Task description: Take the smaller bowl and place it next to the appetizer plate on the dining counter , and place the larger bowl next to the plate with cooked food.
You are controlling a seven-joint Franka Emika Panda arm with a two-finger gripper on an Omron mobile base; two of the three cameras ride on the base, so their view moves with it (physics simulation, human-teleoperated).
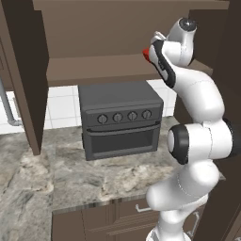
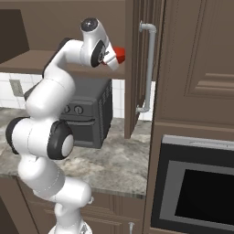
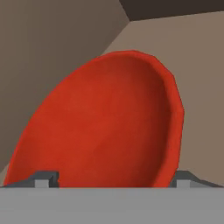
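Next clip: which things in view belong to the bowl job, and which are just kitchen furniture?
Part of the job:
- the smaller bowl, red, on the cabinet shelf
- the gripper, jaws wide either side of the bowl, not yet closed on it

Just standing about:
- the toaster oven on the stone counter
- the open cabinet door
- the built-in oven

A home kitchen is shown: a grey toaster oven (image 1: 120,120) is set on a marbled stone counter (image 1: 70,181), brown wooden cabinets (image 2: 196,64) are mounted around it, and a built-in oven (image 2: 196,192) is fitted into a tall cabinet.
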